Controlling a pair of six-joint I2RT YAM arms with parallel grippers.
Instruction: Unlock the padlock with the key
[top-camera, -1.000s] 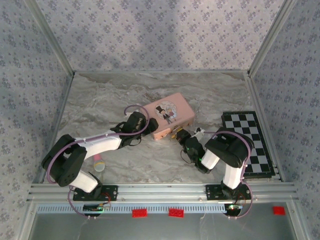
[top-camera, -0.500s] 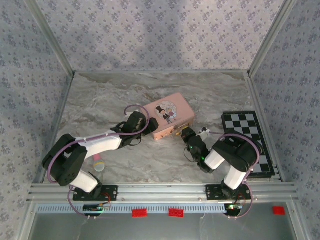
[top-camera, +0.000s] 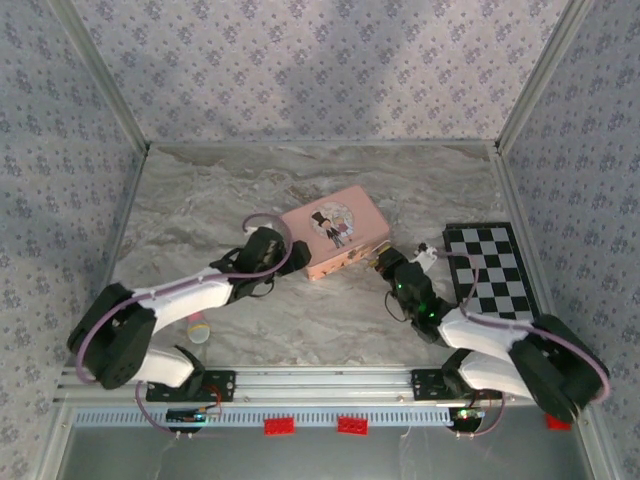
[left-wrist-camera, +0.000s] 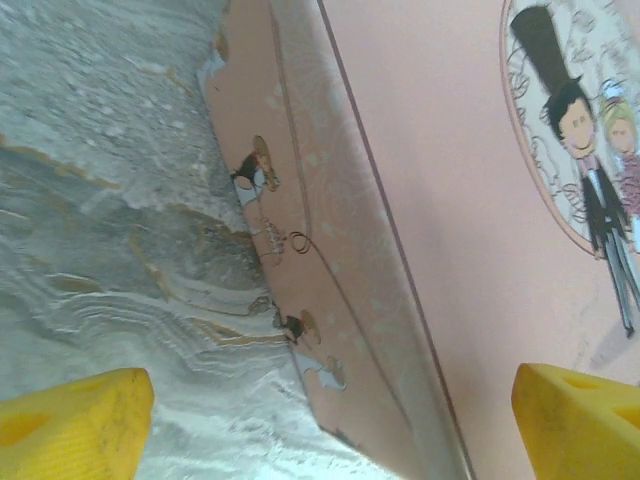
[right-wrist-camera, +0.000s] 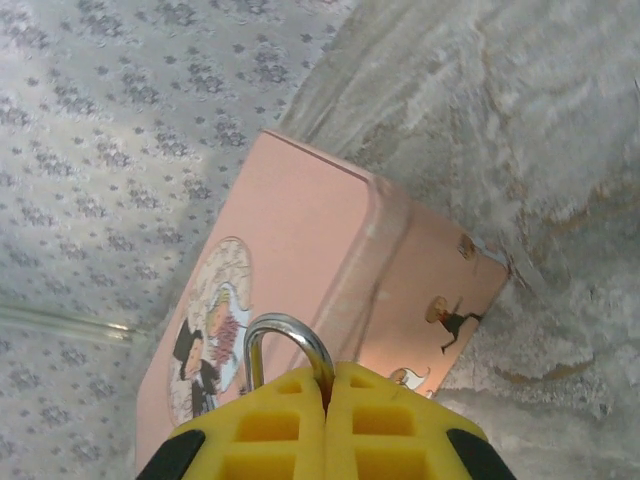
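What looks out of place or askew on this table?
The pink tin lies askew, diagonal to the table edges. A small pink object lies loose beside the left arm. The padlock sits clamped in the right gripper, shackle sticking out. Nothing looks spilled or damaged.

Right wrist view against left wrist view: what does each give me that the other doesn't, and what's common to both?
Right wrist view: the right gripper is shut on the padlock, whose silver shackle loops up from between the yellow fingers while its body is hidden. The patterned wall stands behind. Left wrist view: the left gripper is open, with one fingertip over the table and the other over the pink tin, the tin's side between them. Both views share the pink tin with its cartoon couple and the marbled table.
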